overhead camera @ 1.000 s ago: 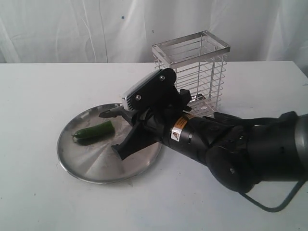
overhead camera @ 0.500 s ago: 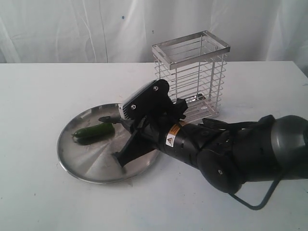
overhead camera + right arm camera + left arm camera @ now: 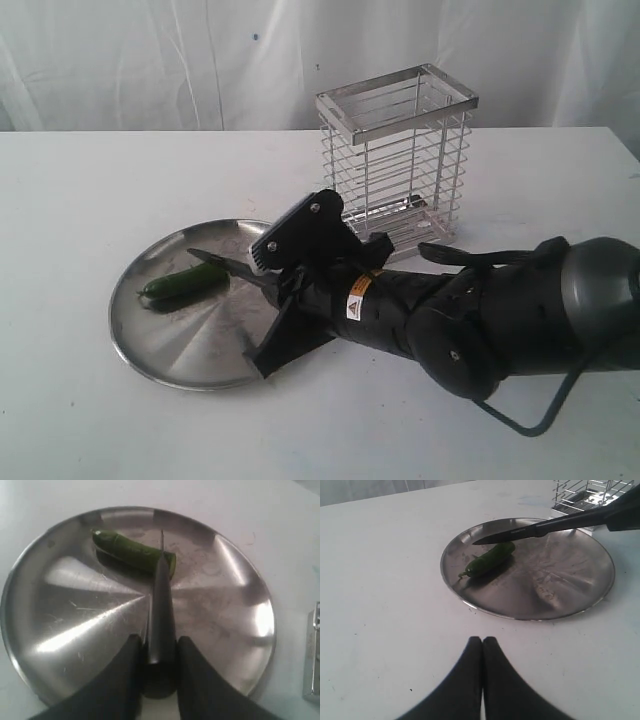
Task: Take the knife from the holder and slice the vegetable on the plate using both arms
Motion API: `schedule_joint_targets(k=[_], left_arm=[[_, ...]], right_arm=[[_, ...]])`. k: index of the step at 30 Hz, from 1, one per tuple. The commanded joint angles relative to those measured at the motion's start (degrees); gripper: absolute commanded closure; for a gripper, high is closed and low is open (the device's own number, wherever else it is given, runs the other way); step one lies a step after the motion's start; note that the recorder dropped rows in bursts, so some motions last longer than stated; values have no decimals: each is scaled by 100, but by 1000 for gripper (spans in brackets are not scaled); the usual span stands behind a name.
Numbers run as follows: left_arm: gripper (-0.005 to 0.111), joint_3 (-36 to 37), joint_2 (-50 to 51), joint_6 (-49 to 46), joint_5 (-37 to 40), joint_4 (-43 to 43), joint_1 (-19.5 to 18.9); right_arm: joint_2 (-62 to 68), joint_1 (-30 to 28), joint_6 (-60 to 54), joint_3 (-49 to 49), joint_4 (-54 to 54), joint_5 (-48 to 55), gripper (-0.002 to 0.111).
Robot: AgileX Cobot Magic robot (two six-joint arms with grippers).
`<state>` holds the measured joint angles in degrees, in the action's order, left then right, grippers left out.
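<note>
The steel plate (image 3: 170, 350) lies front left on the white table, with the dark-green vegetable (image 3: 184, 284) on its far left part. My right gripper (image 3: 280, 300) is shut on the black handle of the knife (image 3: 228, 265). In the right wrist view the knife (image 3: 161, 595) runs out from the right gripper (image 3: 159, 642), and its blade crosses the cut end of the vegetable (image 3: 131, 552); I cannot tell whether it touches. The left gripper (image 3: 482, 641) is shut and empty over bare table, just short of the plate (image 3: 570, 587). The wire holder (image 3: 396, 155) stands behind.
The right arm's thick dark body (image 3: 500, 320) lies low across the table's right front, with a cable loop (image 3: 540, 420) beneath it. A white curtain (image 3: 150, 60) closes the back. The holder's corner (image 3: 580, 495) shows past the plate in the left wrist view.
The right gripper has dropped lower and moved left with the knife, bringing the blade over the vegetable's end. Plate and vegetable have shifted a little to the left.
</note>
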<state>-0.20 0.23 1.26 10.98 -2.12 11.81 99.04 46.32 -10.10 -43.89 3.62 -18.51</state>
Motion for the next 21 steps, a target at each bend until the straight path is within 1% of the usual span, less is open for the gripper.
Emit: schedule_joint_targets(k=[1, 9, 18, 21], left_arm=[[107, 20, -23, -2, -27, -63, 26], [107, 20, -23, -2, -27, -63, 26], [107, 20, -23, -2, -27, -63, 26], [107, 20, -23, -2, -27, -63, 26]], right_arm=[[-14, 66, -22, -15, -83, 284, 108], [-14, 107, -22, -15, -83, 784, 108], [-14, 107, -22, -22, -83, 989, 108], [-14, 107, -22, -100, -83, 1236, 108]])
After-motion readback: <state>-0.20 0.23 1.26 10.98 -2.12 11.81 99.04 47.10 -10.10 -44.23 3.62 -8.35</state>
